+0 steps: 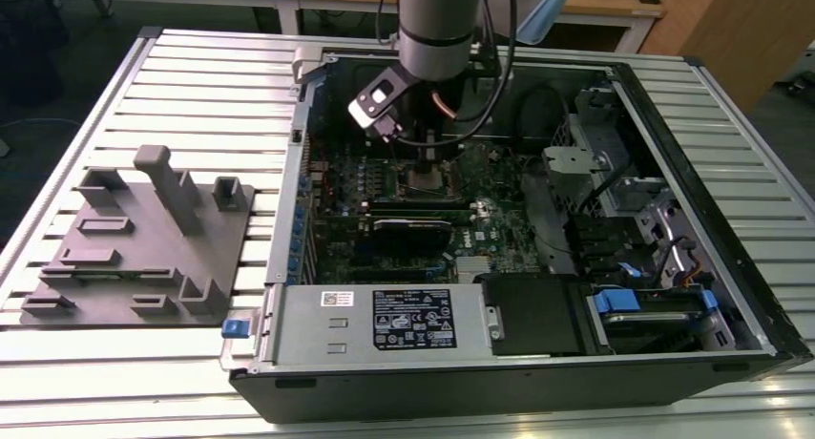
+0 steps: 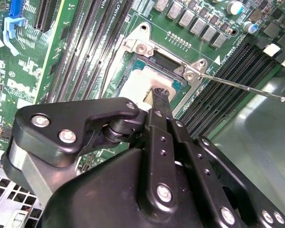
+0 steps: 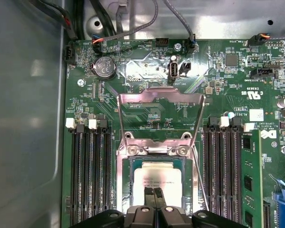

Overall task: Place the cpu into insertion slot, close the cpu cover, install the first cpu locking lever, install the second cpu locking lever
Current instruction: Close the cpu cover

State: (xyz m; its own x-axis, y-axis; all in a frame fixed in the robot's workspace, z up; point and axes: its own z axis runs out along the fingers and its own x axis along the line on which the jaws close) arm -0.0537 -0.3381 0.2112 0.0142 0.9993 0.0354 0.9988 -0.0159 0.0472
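Your gripper (image 3: 156, 191) is down over the socket with its jaws pressed together and nothing pinched between them. The tips sit on, or a hair above, the cpu (image 3: 156, 178), at the edge farthest from the cover hinge. The cpu lies flat inside the insertion slot (image 3: 127, 185), sides square to the dark rim, with a thin even gap all round. The cpu cover (image 3: 159, 99) is swung up and open, and you can see the board through its window. One locking lever (image 2: 242, 87) is unhooked, sticking out over the memory slots (image 3: 90, 175) that hug the socket on both sides, so room is tight there. In the exterior view the arm (image 1: 440, 29) drops into the computer case (image 1: 510, 382), with cables just beside it. The grey fixture (image 1: 140, 239) sits well clear on the exterior view's left.
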